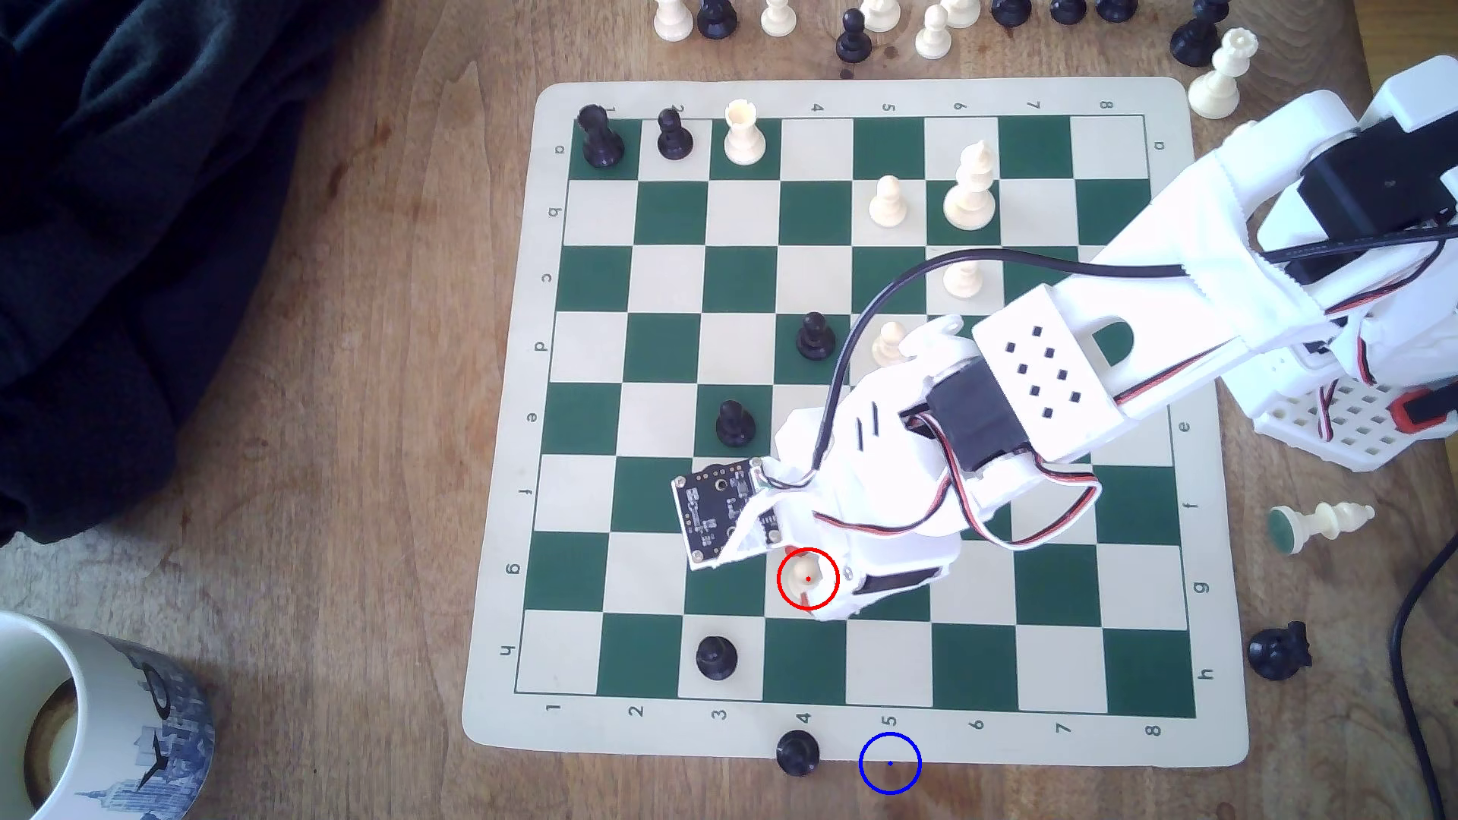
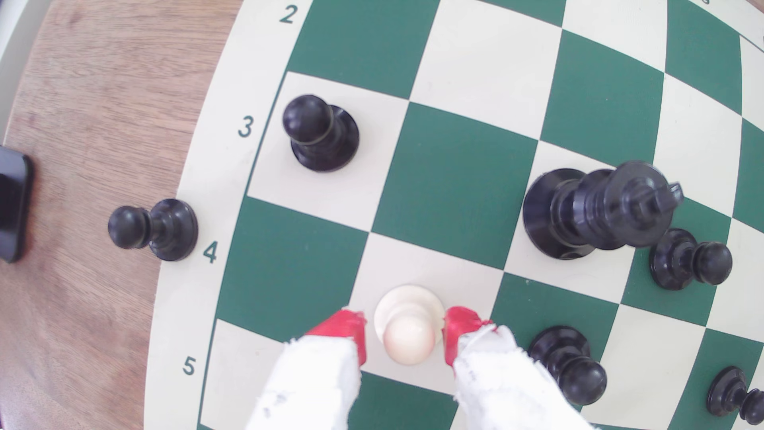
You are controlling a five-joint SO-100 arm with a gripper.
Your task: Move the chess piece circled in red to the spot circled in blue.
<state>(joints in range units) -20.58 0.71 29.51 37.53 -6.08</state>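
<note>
The chess piece circled in red, a small cream-white pawn [image 1: 805, 574] [image 2: 409, 326], stands upright on a light square in row g of the green-and-cream board [image 1: 505, 441]. My gripper [image 1: 811, 590] [image 2: 407, 322] is lowered over it, partly closed, with one red-padded fingertip [image 2: 345, 326] on either side. One pad sits right against the pawn's base; a thin gap shows at the other. The spot circled in blue [image 1: 890, 763] is on bare wood just past the board's near edge, below column 5.
A black pawn [image 1: 797, 753] [image 2: 153, 229] stands off the board beside the blue ring. Another black pawn [image 1: 716, 657] [image 2: 320, 132] is on h3. In the wrist view a black king [image 2: 599, 211] and black pawns [image 2: 566, 364] are close. A mug [image 1: 79, 710] sits at the exterior view's lower left.
</note>
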